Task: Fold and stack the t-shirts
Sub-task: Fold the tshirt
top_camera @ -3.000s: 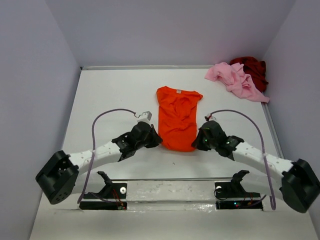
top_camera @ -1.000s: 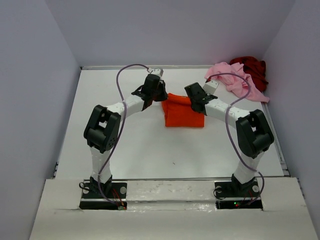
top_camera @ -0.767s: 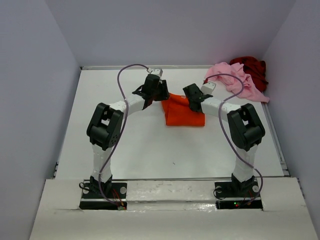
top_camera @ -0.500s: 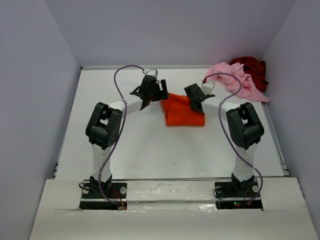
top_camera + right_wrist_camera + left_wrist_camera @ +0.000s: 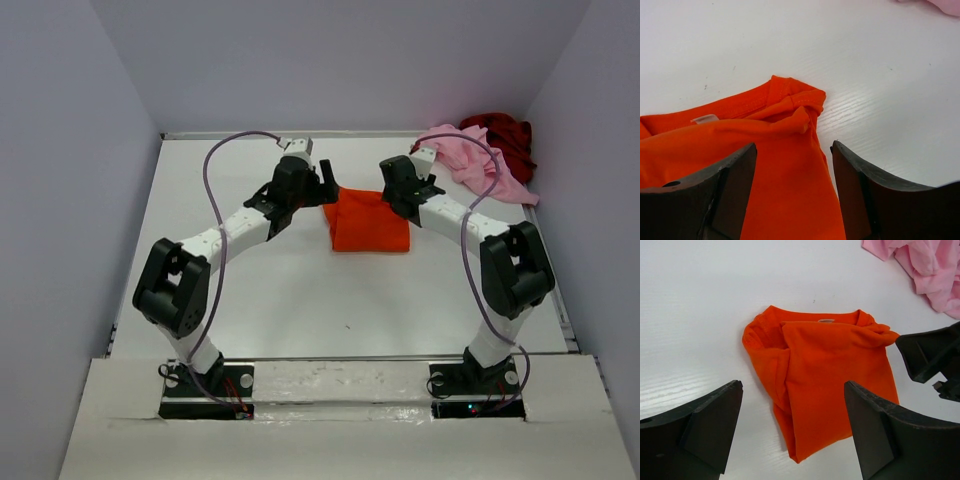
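Cloth first: the orange t-shirt [image 5: 370, 222] [image 5: 835, 385] [image 5: 740, 150] lies folded into a compact, nearly square packet in the middle of the far half of the white table [image 5: 300, 290] [image 5: 700, 300] [image 5: 880, 75]. Its neck edge points toward the far wall and its folded edge toward my bases. From above it looks a little broader from side to side than from front to back, so I can hardly call either direction its long axis. The fabric is soft, plain and matte, smooth across the top layer. It bunches into ridges along the side nearer my left arm and at the far corner nearer my right arm. A small pale label [image 5: 827, 320] [image 5: 705, 119] shows at the collar. My left pincer [image 5: 322, 188] [image 5: 792, 385] hangs just beside the packet's far left corner. Its two dark, blunt fingers are spread wide and grip nothing, and in its own camera the shirt lies on the table beyond them. My right pincer [image 5: 400, 195] [image 5: 793, 146] is over the far right corner. Its fingers are apart too, with the rumpled corner showing between them, not pinched. The pink t-shirt [image 5: 470, 160] [image 5: 930, 265] lies crumpled in a loose heap at the far right of the table. The dark red t-shirt [image 5: 505, 135] is wadded just behind it, touching it. Both are well apart from the orange packet.
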